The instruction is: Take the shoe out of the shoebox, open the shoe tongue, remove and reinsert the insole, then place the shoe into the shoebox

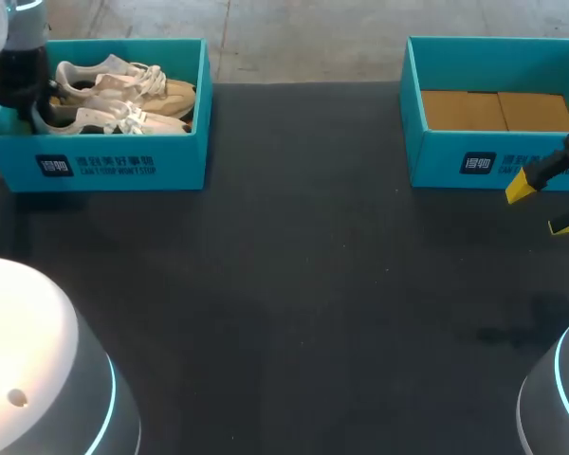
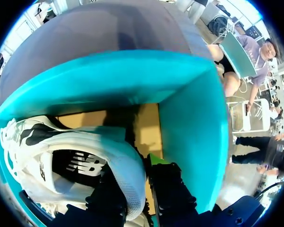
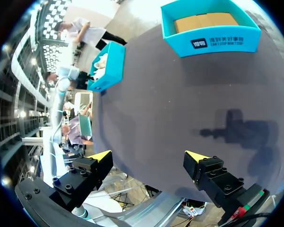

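Left gripper point(image 2: 141, 177) looks clamped on heel of white shoe point(image 2: 47, 156), inside teal shoebox point(image 1: 123, 163) at 10 o'clock. Right gripper point(image 1: 543, 207), fingers wide apart, holds nothing, at 3 o'clock, just beside 2nd box point(image 1: 446, 163).

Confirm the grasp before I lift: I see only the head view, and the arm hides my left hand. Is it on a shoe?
Observer: Yes. The left wrist view shows the left hand straddling the white heel rim of the shoe, one finger inside, one outside, both touching.
Operator: Is the heel jammed against the wall?
Observer: No. Bare cardboard floor shows between the heel and the teal wall of the shoebox.
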### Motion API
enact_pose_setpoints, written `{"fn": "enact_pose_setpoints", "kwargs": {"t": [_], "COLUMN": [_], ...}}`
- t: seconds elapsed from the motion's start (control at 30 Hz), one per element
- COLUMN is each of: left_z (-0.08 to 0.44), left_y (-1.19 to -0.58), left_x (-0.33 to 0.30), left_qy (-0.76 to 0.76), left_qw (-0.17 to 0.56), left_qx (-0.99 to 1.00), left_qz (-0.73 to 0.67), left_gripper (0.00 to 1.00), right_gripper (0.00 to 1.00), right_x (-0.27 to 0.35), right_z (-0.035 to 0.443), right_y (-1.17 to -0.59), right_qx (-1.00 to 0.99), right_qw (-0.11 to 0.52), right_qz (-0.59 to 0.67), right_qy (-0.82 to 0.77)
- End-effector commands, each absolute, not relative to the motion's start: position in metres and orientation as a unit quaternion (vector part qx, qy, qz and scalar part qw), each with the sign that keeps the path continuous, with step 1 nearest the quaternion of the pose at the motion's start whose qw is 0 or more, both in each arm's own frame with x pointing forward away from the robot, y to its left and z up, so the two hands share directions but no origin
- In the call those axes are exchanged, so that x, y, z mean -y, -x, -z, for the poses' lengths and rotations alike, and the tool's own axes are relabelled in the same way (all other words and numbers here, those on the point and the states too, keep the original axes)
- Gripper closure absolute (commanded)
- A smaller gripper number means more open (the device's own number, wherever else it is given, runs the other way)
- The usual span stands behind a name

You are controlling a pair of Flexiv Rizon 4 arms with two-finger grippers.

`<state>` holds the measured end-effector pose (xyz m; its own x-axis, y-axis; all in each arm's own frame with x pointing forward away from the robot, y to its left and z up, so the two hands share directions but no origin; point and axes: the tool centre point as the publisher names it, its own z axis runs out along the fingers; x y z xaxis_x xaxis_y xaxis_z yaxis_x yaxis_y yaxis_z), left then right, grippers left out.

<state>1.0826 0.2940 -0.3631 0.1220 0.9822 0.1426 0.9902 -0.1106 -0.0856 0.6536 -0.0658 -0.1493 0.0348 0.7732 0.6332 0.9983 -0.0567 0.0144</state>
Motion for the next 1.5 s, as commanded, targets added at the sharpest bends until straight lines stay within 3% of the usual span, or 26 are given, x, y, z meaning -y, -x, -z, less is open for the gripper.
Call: {"fn": "enact_pose_setpoints", "kwargs": {"t": [0.03, 1.5], "left_z": [0.355, 0.231], "left_y": [-1.076, -1.082], "left_x": [-0.297, -0.320], "left_qy": [0.746, 0.724], "left_qw": [0.078, 0.051], "left_qx": [0.660, 0.683], "left_qz": [0.032, 0.074], "left_gripper": [1.00, 1.00], "right_gripper": [0.00, 0.00], "right_x": [0.065, 0.065], "right_z": [0.150, 0.150], "right_y": [-0.654, -0.654], "right_qx": [0.648, 0.648], "right_qw": [0.225, 0.225], "right_qz": [0.248, 0.248], "right_qy": [0.684, 0.684]}}
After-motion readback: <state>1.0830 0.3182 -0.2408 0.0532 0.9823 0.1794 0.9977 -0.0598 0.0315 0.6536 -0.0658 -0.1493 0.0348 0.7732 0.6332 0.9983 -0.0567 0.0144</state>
